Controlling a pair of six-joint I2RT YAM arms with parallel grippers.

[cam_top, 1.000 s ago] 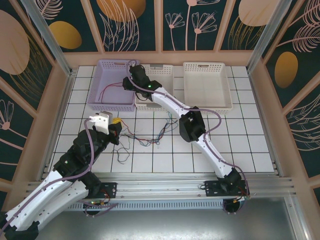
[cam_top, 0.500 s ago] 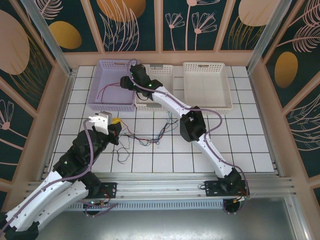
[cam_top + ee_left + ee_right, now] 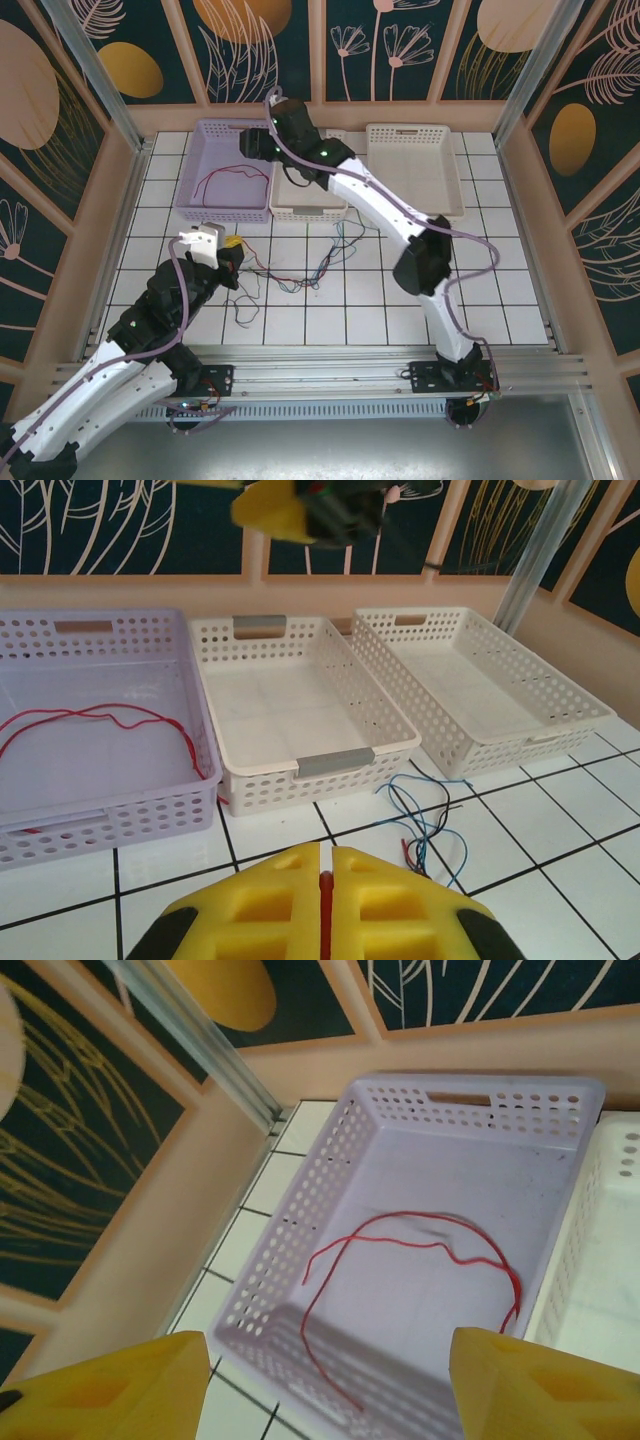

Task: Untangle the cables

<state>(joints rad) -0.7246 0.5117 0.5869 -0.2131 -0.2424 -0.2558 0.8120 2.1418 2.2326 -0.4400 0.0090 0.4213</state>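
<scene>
**Right gripper** (image 3: 330, 1390): the yellow fingers stood wide apart with nothing between them. It hung over the lilac basket (image 3: 285, 1290).

**Red cable** (image 3: 400, 1216): it lay loose on that basket's floor in open loops, clear of both fingers.

**Left gripper** (image 3: 326, 865): the pads were pressed together high over the tiles. A thin red line showed in the seam, probably a red strand pinched there.

**Tangle** (image 3: 300, 275): dark, red and blue-teal wires were spread on the tiles in front of the baskets, between the two arms. They trailed toward the left gripper.

**Step, as judged:** one cable was sorted into the lilac basket and the drop-off was ending. The remaining wires were not yet separated.

**Next move, as judged:**
- The right arm lifts clear of the basket wall and swings back to the tangle.
- It takes a single blue-teal or dark wire well away from the pinched end, and the left holds anchor.

**Room:**
- The lilac basket sat close to the corner post and side panel, so there was little margin on that side.
- The middle basket (image 3: 290, 785) touched it.
- The far white basket (image 3: 500, 740) was empty.
- Open tiles lay to the right of the tangle, which looked the best space for drawing wires apart.
</scene>
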